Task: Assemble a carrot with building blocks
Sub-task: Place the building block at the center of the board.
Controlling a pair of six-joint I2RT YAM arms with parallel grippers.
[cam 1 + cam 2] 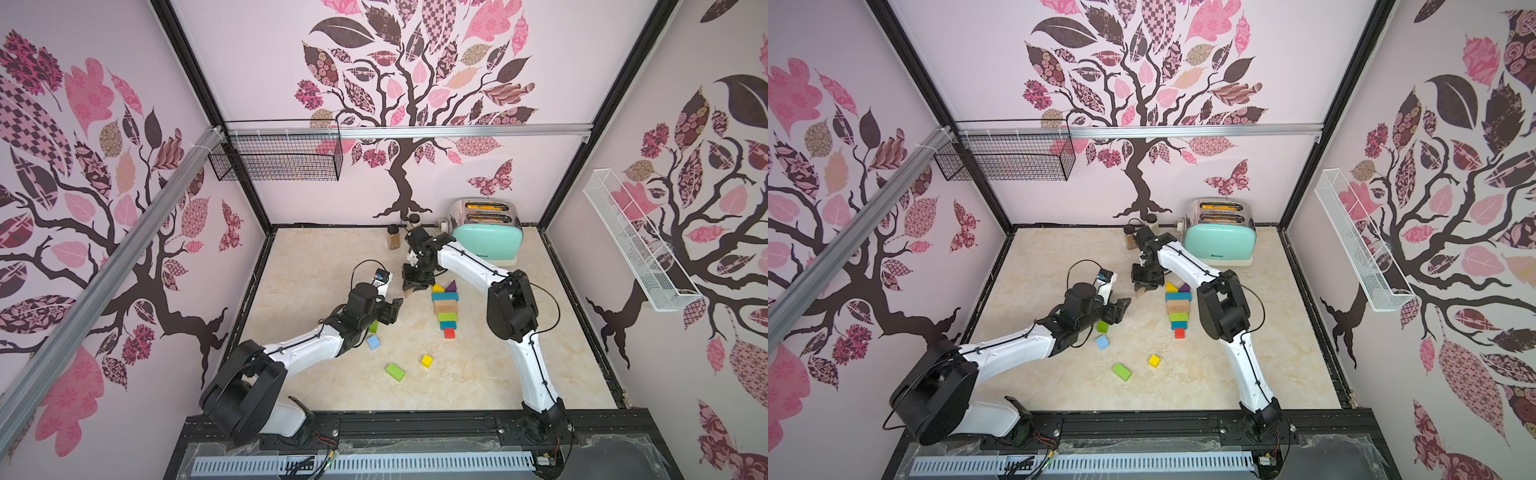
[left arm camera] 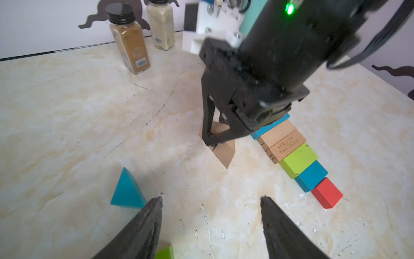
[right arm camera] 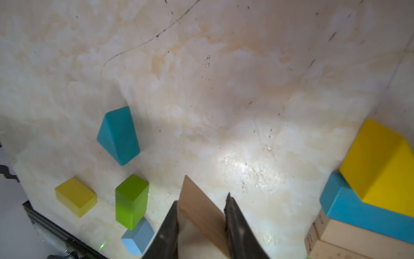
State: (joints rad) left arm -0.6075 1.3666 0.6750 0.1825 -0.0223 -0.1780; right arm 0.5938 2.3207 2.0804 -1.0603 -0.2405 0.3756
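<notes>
The building blocks sit on the tabletop in two groups. Toward the right arm, a row of blocks lies flat and touching. At the far end are a yellow wedge and a purple wedge, then a teal brick, two wooden bricks, a green brick, a blue brick and a red cube nearest the robot.

Just beside the row's far end, the right gripper is clamped on a wooden wedge, whose lower edge is above the tabletop. The left gripper hangs nearby with its jaws apart and nothing between them.

The loose blocks lie around the left arm:
- a teal wedge
- a green block
- a light blue cube
- a second green brick
- a yellow cube

The tabletop is beige and marbled, scuffed, with thin dark curved lines. Three walls carry brown trees with pink patterned leaves and butterflies. A black wire basket hangs on the back wall and a white wire shelf on the right one.

At the back stand a mint toaster and two spice jars.

The wooden bricks show "2" and "21" on their ends, and one has an engraved line too small to read. The jars carry barcode labels, and the word on the toaster cannot be read.
</notes>
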